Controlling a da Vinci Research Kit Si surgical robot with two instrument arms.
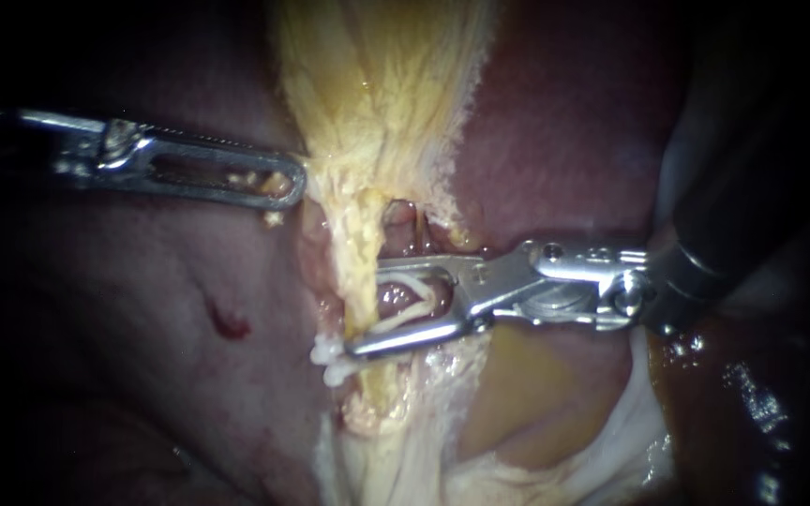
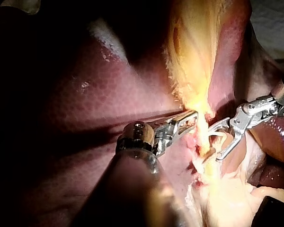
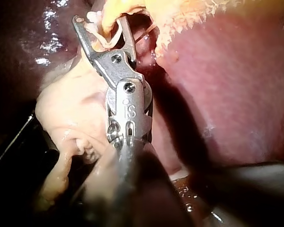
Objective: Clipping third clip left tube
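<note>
A yellow, frayed tube (image 1: pixel 360 267) hangs down from the gallbladder (image 1: pixel 377 84). My right instrument (image 1: pixel 365 309) comes in from the right, its jaws standing wide on either side of this tube. A white clip (image 1: pixel 419 298) sits between the jaws, touching both. Just past the lower jaw's tip, two white clip ends (image 1: pixel 328 361) show on the tube. My left instrument (image 1: pixel 294 183) is shut on the gallbladder's yellow edge and holds it to the left. In the right wrist view the clip (image 3: pixel 109 40) and the tube lie between my right instrument (image 3: pixel 102 23) jaws.
Dark red liver (image 1: pixel 161 356) lies left of the tube, with a small red spot (image 1: pixel 229 324) on it. More liver (image 1: pixel 564 159) rises behind the right instrument. Pale white tissue (image 1: pixel 611 440) spreads below its wrist. The left wrist view shows both instruments (image 2: pixel 191 118) close together at the tube (image 2: pixel 206 142).
</note>
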